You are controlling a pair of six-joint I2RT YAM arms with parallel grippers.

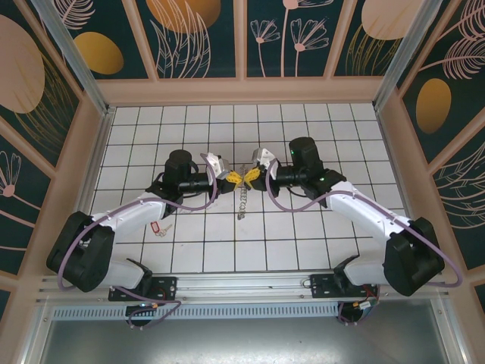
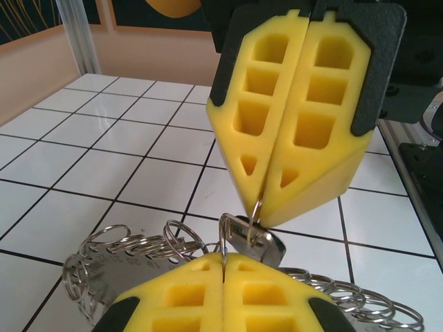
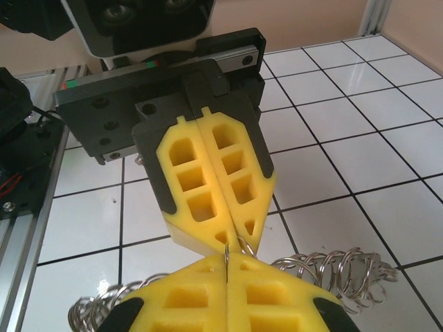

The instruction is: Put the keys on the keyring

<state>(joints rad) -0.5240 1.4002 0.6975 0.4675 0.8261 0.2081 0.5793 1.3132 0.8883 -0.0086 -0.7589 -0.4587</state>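
White tiled table [image 1: 227,243], walled on three sides by panels. Both arms reach inward and meet tip to tip over the middle tiles.

Left gripper [image 1: 233,177]: yellow foam fingers [image 2: 187,294] pressed together, no gap at the seam. A thin wire loop runs into the seam at the tip, so it is pinching a ring of the keyring.

Right gripper [image 1: 255,175]: facing it, tips almost touching. Its foam fingers [image 2: 304,131] are also fully closed, and the same small wire loop enters its tip from below. The right wrist view shows the same pinch from the other side, with the left gripper [image 3: 234,236] above and the right gripper [image 3: 227,261] below.

Keyring [image 1: 242,200]: trails from the pinch point toward the near edge. Up close it is a string of many split rings [image 2: 138,245] hanging above the tiles, coiled to either side [image 3: 332,266]. A small metal piece [image 2: 263,243] hangs at the pinched loop; cannot tell which key.

Red-tagged key [image 1: 157,226]: flat on a tile beside the left forearm, well apart from the keyring.
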